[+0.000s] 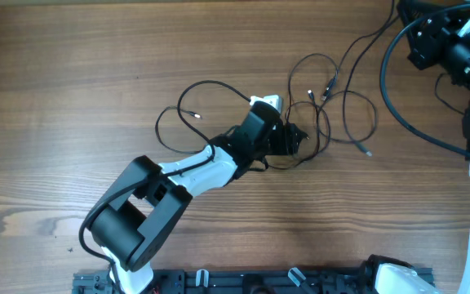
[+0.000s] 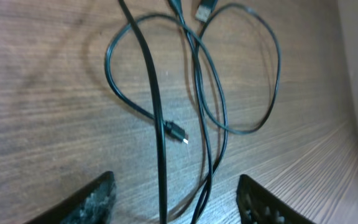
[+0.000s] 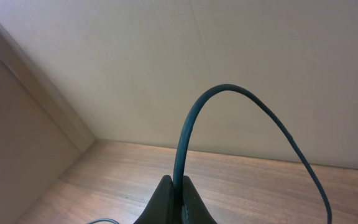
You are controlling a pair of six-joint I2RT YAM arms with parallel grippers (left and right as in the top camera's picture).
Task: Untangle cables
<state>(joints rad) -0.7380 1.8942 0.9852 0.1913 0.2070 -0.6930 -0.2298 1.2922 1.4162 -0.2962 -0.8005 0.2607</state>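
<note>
At least 3 strands of the cables [image 2: 159,124] lay between the spread, empty fingers of the left gripper [image 2: 179,208], a small plug [image 2: 178,133] just ahead of it, so closing on only 1 strand seemed wisest, while the right gripper [image 3: 178,198], well away from the left gripper, was clamped on another length.

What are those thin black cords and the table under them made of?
The cords look like plastic- or rubber-coated wire: smooth, slightly shiny black, bending in soft loops. One plug has a silvery, metal-looking tip. The table looks like wood or wood-print laminate: brown grain lines, matte; which one is unclear.
</note>
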